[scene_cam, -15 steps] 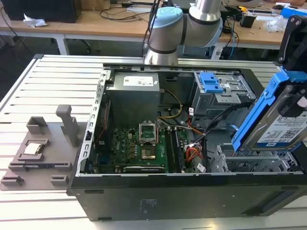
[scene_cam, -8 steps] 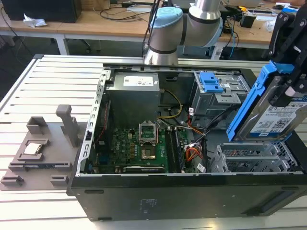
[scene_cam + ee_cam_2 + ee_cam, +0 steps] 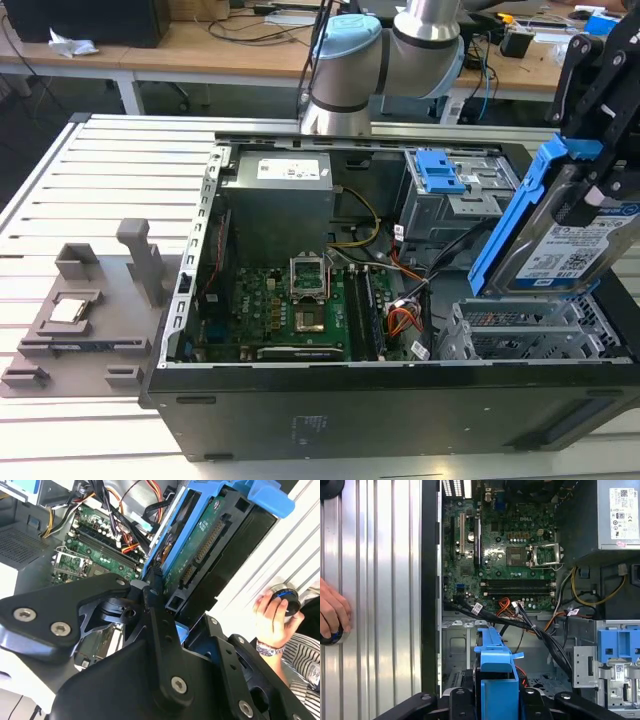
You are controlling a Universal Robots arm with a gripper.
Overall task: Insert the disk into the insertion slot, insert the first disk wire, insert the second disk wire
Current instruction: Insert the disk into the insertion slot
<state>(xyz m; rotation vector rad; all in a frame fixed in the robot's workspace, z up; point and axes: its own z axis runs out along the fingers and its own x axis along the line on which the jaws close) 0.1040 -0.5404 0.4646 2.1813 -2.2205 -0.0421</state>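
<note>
In the exterior view my gripper point(image 3: 600, 195) is shut on the disk point(image 3: 570, 250), a silver drive with a white label in a blue caddy. The disk hangs steeply tilted above the insertion slot point(image 3: 520, 335), the perforated silver cage at the near right corner of the open computer case, and does not touch it. The first wrist view looks along the caddy's blue edge point(image 3: 495, 680) between my black fingers point(image 3: 457, 700), with the silver bay point(image 3: 457, 650) beyond. The disk's green circuit-board side point(image 3: 200, 545) faces the second wrist camera. Loose orange, red and black wires point(image 3: 400, 320) lie beside the cage.
A taller grey box with a blue latch point(image 3: 440, 170) stands behind the cage. The motherboard point(image 3: 300, 310) and power supply point(image 3: 280, 190) take up the case's middle and back. A person's hand point(image 3: 332, 612) rests on a round knob on the slatted table. A grey fixture point(image 3: 90, 310) sits outside the case.
</note>
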